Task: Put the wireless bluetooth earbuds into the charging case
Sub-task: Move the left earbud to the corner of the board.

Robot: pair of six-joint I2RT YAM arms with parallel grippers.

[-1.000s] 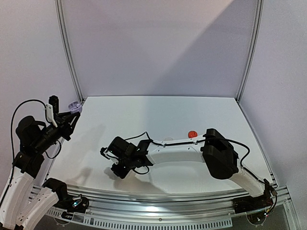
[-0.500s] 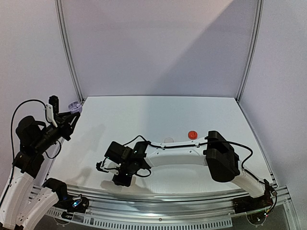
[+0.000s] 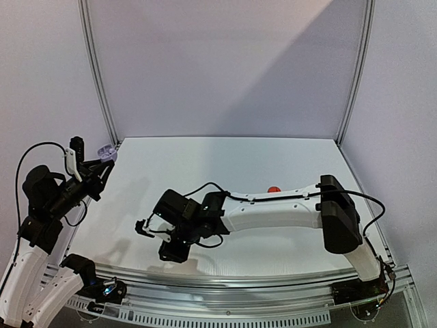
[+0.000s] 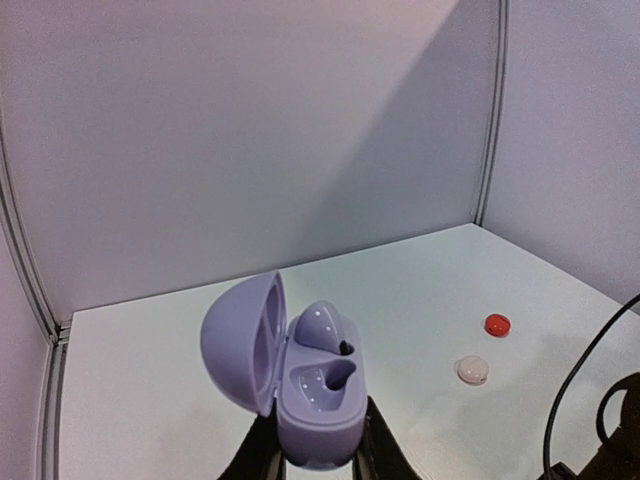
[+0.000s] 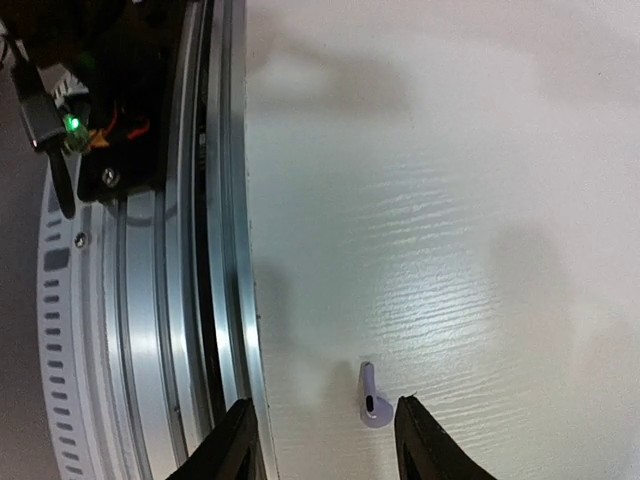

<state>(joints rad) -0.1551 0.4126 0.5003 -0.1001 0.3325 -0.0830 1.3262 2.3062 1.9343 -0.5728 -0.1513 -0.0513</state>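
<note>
My left gripper (image 4: 320, 446) is raised over the table's left side and is shut on the base of a lilac charging case (image 4: 318, 400), whose lid stands open to the left. One lilac earbud (image 4: 325, 330) appears seated in the far slot; the near slot is hollow. In the top view the case (image 3: 106, 152) shows at the left gripper (image 3: 101, 161). My right gripper (image 5: 328, 442) hangs open, pointing down near the table's front edge. A lilac earbud (image 5: 373, 405) lies on the table between its fingers, closer to the right finger (image 5: 420, 440), touching neither. The right gripper (image 3: 154, 239) hides that earbud in the top view.
A red round case (image 4: 497, 324) and a pale round case (image 4: 472, 370) lie closed on the table's right half; only the red one (image 3: 274, 189) shows from above. The aluminium front rail (image 5: 225, 250) runs right beside the right gripper's left finger. A black cable (image 4: 580, 380) loops at the right.
The right gripper has gone from shut to open and shifted toward the front edge, with the arm stretching out. The left arm and its case have not moved.
</note>
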